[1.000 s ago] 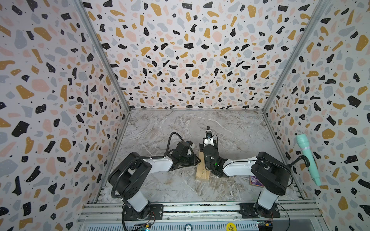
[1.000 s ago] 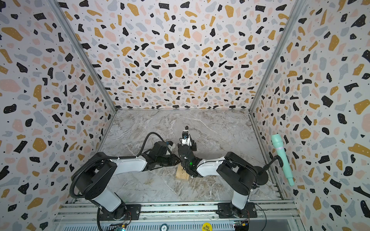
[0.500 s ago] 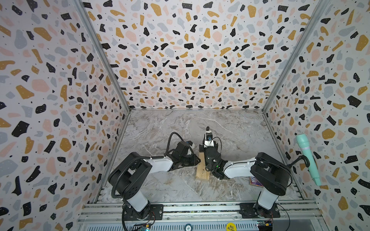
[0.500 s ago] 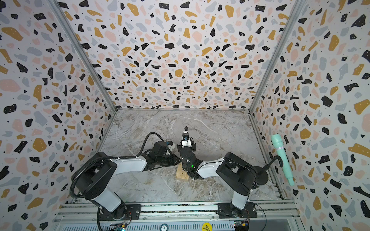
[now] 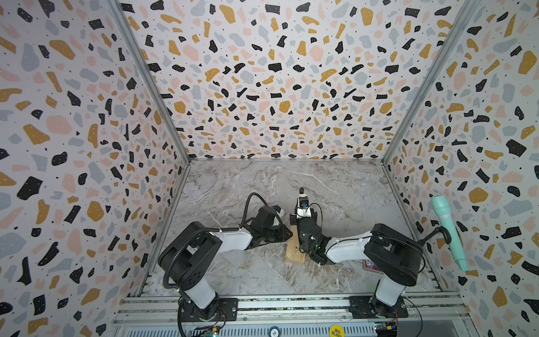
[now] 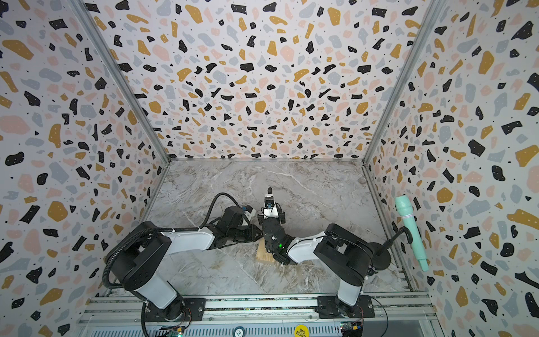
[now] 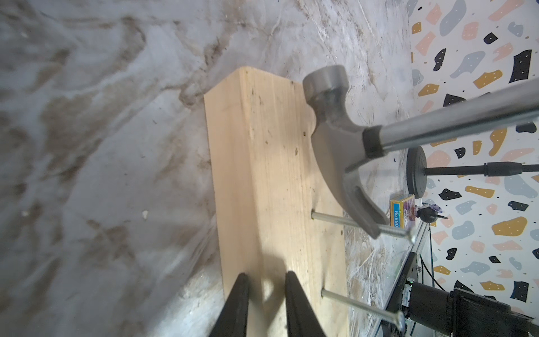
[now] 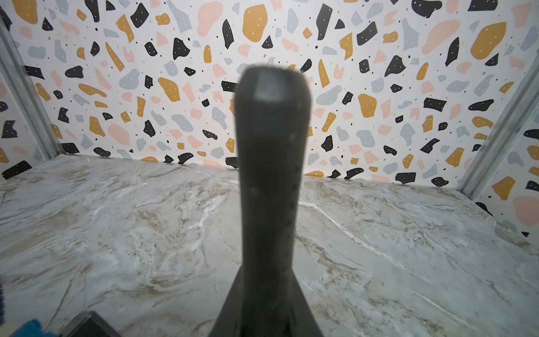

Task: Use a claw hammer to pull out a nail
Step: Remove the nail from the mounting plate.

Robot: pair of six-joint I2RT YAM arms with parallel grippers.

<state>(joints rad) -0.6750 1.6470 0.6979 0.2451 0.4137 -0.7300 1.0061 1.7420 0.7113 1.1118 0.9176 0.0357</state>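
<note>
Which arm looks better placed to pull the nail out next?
The right: the right gripper holds the hammer, whose claw seems hooked on a nail. The left gripper just rests at the wooden block.

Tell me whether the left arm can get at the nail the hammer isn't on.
Probably yes: the free nail stands beside the left gripper, nothing between; the claw hammer sits on the other nail.
</note>
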